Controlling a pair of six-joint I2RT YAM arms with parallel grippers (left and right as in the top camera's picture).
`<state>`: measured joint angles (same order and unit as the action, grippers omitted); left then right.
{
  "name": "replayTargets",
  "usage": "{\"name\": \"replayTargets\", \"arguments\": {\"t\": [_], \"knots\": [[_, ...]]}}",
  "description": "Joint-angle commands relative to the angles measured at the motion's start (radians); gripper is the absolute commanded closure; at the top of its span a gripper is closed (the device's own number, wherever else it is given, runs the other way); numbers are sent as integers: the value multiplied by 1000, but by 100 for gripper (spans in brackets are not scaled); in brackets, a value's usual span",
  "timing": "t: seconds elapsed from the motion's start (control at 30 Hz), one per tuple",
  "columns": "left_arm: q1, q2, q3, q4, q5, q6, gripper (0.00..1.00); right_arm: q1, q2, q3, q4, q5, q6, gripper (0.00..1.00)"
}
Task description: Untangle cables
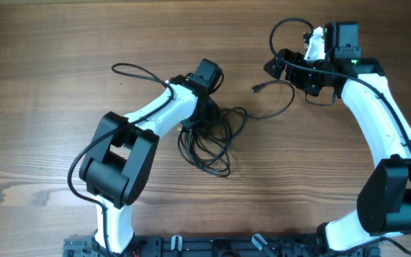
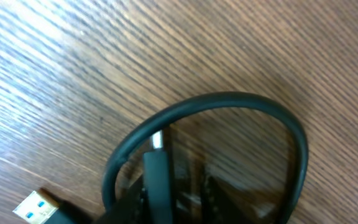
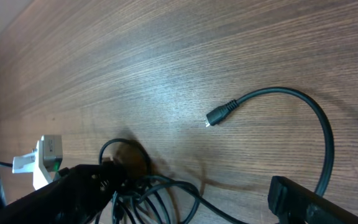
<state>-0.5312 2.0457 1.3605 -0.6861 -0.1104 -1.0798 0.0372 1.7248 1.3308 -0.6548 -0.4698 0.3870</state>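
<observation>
The cables lie as a black tangle at the table's middle. My left gripper is down in the tangle's upper left. In the left wrist view it is closing on a black plug with a metal tip, a cable loop arcs in front of it, and a light-coloured USB plug lies at lower left. One cable runs right from the tangle and ends in a small plug. My right gripper is open and empty, just right of that plug.
The wooden table carries everything. The right arm's thicker wire loops at the back right. The left arm's wire arcs left of its wrist. A black rail runs along the front edge.
</observation>
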Motion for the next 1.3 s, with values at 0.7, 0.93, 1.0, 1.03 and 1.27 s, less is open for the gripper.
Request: {"name": "replayTargets", "arguments": {"t": [0.7, 0.93, 1.0, 1.03, 1.27], "knots": [[83, -373, 154, -40, 858, 760, 89, -4, 11, 4, 10, 10, -21, 0], [142, -373, 152, -153, 660, 649, 96, -4, 11, 4, 37, -182, -119, 0], [142, -373, 152, -136, 667, 650, 96, -2, 11, 4, 61, -402, -265, 1], [142, -373, 152, -133, 671, 649, 96, -1, 11, 4, 63, -472, -314, 0], [141, -372, 152, -134, 758, 647, 96, 49, 11, 4, 84, -628, -499, 1]]}}
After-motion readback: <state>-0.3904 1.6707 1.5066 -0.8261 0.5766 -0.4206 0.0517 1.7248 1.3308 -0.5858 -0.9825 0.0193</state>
